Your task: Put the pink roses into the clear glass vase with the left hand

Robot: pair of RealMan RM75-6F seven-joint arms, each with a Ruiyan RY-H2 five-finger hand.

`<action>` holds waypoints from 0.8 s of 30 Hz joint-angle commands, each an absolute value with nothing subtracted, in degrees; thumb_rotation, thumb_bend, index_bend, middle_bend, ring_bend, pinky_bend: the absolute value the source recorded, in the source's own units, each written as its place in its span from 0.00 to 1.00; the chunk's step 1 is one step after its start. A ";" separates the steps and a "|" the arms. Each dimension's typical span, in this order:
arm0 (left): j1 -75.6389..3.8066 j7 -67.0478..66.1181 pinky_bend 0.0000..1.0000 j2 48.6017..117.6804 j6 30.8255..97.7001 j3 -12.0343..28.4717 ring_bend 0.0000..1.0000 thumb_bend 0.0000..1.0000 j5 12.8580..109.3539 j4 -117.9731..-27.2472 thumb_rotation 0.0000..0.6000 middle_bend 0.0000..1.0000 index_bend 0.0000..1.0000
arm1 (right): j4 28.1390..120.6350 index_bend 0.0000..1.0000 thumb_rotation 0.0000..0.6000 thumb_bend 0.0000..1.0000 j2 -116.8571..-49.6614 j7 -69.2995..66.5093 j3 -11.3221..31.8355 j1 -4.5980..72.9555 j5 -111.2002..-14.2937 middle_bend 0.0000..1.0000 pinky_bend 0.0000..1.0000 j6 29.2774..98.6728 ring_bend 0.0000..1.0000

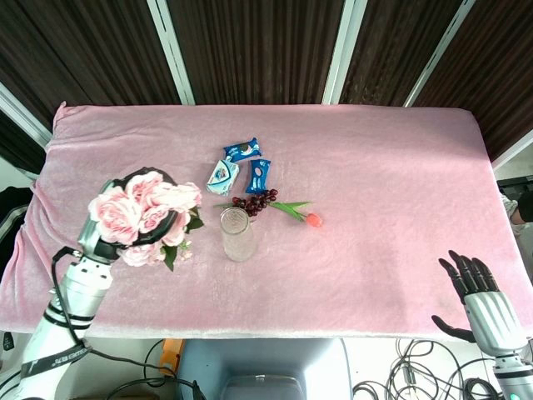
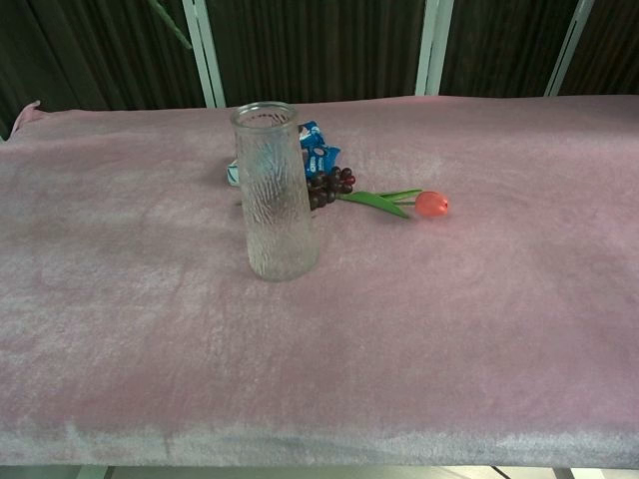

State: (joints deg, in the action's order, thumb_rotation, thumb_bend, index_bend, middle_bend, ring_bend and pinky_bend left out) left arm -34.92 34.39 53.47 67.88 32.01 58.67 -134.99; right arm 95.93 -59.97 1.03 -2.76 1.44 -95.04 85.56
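My left hand (image 1: 95,239) grips the bunch of pink roses (image 1: 140,210) and holds it high above the table's left part, to the left of the vase. The blooms look large in the head view and hide most of the hand. The clear glass vase (image 1: 236,234) stands upright and empty near the table's middle, ribbed and tall in the chest view (image 2: 275,190). The chest view shows only a thin green stem (image 2: 170,22) at its top edge, not the blooms or the left hand. My right hand (image 1: 480,293) hangs off the table's front right corner, fingers spread, holding nothing.
Behind the vase lie dark grapes (image 1: 256,201), a pink tulip (image 1: 312,219) on a green stem, and three blue snack packets (image 1: 241,150). The pink cloth (image 1: 391,183) covers the whole table.
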 commanded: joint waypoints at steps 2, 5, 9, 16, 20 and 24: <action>-41.43 33.60 0.81 55.27 64.74 35.20 0.73 0.64 48.86 -134.99 1.00 0.86 0.72 | 95.82 0.00 1.00 0.30 -59.53 0.27 -2.97 1.39 -95.42 0.00 0.00 85.71 0.00; -46.01 26.54 0.81 58.36 67.88 35.01 0.73 0.64 41.61 -134.99 1.00 0.87 0.72 | 95.80 0.00 1.00 0.30 -59.10 -0.90 -2.64 1.17 -95.07 0.00 0.00 86.46 0.00; -51.24 18.31 0.82 63.31 73.27 34.63 0.73 0.63 35.31 -134.99 1.00 0.87 0.72 | 95.53 0.00 1.00 0.30 -58.41 -2.82 -2.48 0.74 -95.18 0.00 0.00 87.72 0.00; -52.97 12.90 0.82 68.52 79.35 33.46 0.73 0.63 30.32 -134.99 1.00 0.86 0.72 | 94.74 0.00 1.00 0.30 -57.94 -4.58 -2.70 0.15 -96.06 0.00 0.00 89.18 0.00; -51.93 13.10 0.82 69.19 79.37 33.86 0.73 0.63 28.02 -134.99 1.00 0.86 0.73 | 94.65 0.00 1.00 0.30 -57.90 -4.82 -2.75 0.02 -96.28 0.00 0.00 89.47 0.00; -51.32 12.54 0.82 69.50 78.93 34.03 0.73 0.63 26.73 -134.45 1.00 0.86 0.73 | 94.57 0.00 1.00 0.30 -57.88 -5.04 -2.73 -0.12 -96.50 0.00 0.00 89.85 0.00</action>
